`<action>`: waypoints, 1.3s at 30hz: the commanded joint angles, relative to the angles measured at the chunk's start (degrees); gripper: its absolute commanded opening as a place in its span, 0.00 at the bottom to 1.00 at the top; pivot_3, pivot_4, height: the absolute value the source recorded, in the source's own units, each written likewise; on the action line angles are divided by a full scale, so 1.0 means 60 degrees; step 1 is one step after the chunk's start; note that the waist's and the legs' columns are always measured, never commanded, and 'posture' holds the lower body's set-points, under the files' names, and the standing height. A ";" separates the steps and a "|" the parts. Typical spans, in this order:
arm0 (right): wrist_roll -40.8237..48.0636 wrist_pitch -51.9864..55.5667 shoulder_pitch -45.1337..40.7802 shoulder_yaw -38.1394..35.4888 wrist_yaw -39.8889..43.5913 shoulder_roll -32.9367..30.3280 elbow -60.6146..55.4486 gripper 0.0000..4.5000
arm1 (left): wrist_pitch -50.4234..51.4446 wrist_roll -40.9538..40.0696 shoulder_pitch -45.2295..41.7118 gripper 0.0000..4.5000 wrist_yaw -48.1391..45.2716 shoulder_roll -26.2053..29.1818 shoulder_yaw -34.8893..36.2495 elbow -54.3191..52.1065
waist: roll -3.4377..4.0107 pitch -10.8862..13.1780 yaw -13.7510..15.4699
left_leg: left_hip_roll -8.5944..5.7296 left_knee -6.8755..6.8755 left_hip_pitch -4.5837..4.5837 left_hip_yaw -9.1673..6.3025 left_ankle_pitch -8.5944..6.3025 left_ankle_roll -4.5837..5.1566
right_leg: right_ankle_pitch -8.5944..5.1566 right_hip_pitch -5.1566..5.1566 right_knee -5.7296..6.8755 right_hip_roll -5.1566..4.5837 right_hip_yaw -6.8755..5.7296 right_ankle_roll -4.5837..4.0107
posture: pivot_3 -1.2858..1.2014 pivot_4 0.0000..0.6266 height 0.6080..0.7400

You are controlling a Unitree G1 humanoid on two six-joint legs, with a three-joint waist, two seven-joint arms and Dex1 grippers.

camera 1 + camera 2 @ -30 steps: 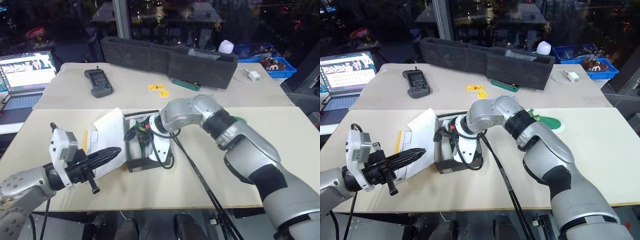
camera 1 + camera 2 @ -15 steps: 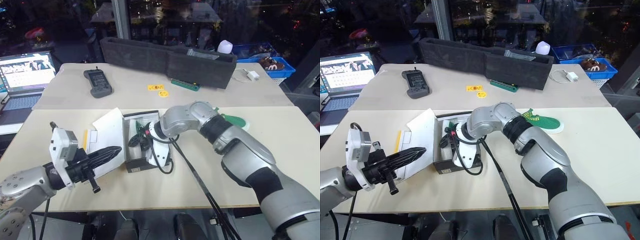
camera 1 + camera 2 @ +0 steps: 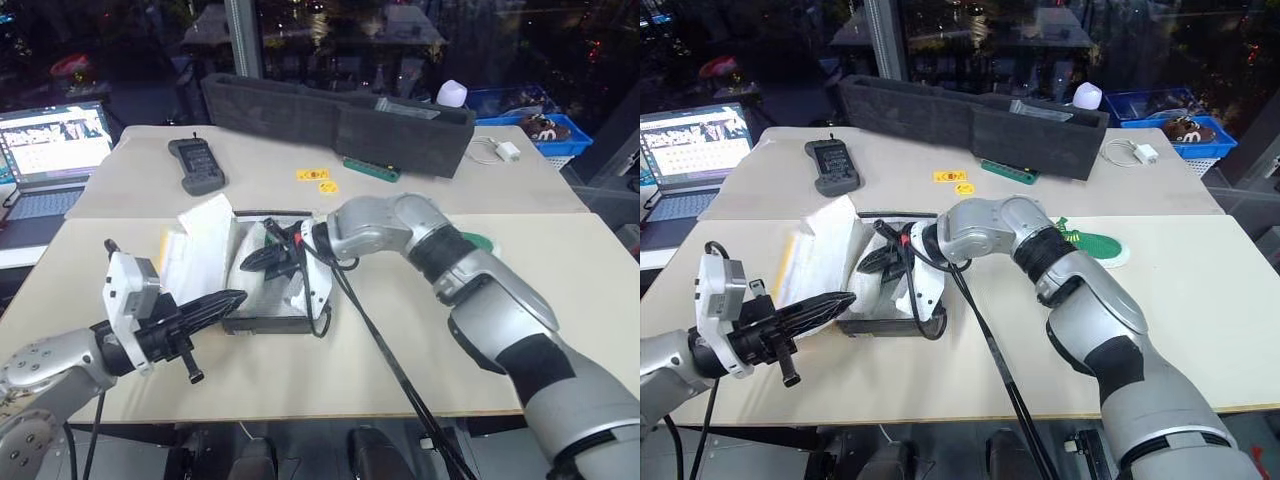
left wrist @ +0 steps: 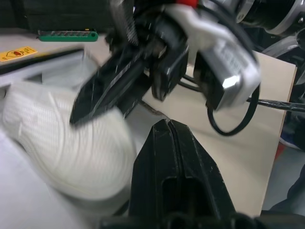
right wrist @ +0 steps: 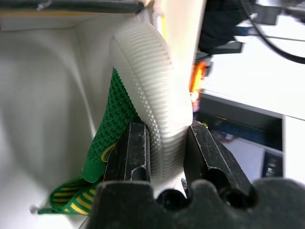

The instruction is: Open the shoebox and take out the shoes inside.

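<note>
1. Shoebox [image 3: 262, 300]: compared with a second ago it lies shifted toward the robot's left on the near table, its white-lined lid [image 3: 205, 245] now tipped up steeper. The box is open, so the first half of the task reads as done.
2. Right gripper [image 5: 164, 143]: a second ago its fingers stood wide inside the box; they have since closed on the whitish sole of a green shoe [image 5: 143, 95], as its wrist view shows. The hand has also come up, so the shoe is judged to be leaving the box rather than resting on its floor.
3. Box contents: the inside is bare white around the gripped shoe; whether anything else remains under it cannot be told.
4. Second green shoe [image 3: 1092, 243]: lies on the table by the robot's right arm, well apart from the box. One shoe is thus already out, and the task appears near its end.
5. Left gripper [image 3: 215, 305]: fingers pressed together on nothing, hovering just beside the box's near left corner.
6. Long black foam tray [image 3: 340, 120]: stands on the far table; what it holds is too small to tell.
</note>
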 commanded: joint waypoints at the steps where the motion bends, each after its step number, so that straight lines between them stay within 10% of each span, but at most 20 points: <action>1: 0.0671 -0.0209 -0.0229 -0.0594 -0.0130 -0.0196 -0.0429 0.13 | -0.0037 -0.0020 -0.0098 0.00 -0.0080 0.0113 0.0032 -0.0056 | 0.0000 0.0000 -0.0006 | 0.0000 0.0000 0.0000 0.0000 0.0000 0.0000 | 0.0000 0.0000 0.0001 0.0000 0.0000 0.0000 | 0.52 0.24 0.81; 25: 0.7612 0.3870 0.0468 -0.2636 0.5646 0.0555 -0.0573 0.13 | 0.0000 -0.0021 -0.0178 0.00 -0.0061 0.0097 -0.0101 -0.0030 | 0.0003 0.0002 0.0058 | 0.0003 0.0012 0.0007 -0.0010 0.0001 0.0002 | 0.0004 0.0018 0.0004 0.0006 -0.0008 -0.0001 | 0.52 0.24 0.81; 39: 1.0177 1.3252 0.1234 -0.6756 0.2412 0.0045 -0.3303 0.13 | -0.0039 0.0129 -0.0559 0.00 -0.0115 0.0058 -0.0660 0.0206 | 0.0000 0.0000 0.0055 | 0.0002 0.0017 -0.0001 -0.0007 0.0001 0.0002 | 0.0005 0.0011 0.0004 0.0007 -0.0004 0.0002 | 0.52 0.24 0.81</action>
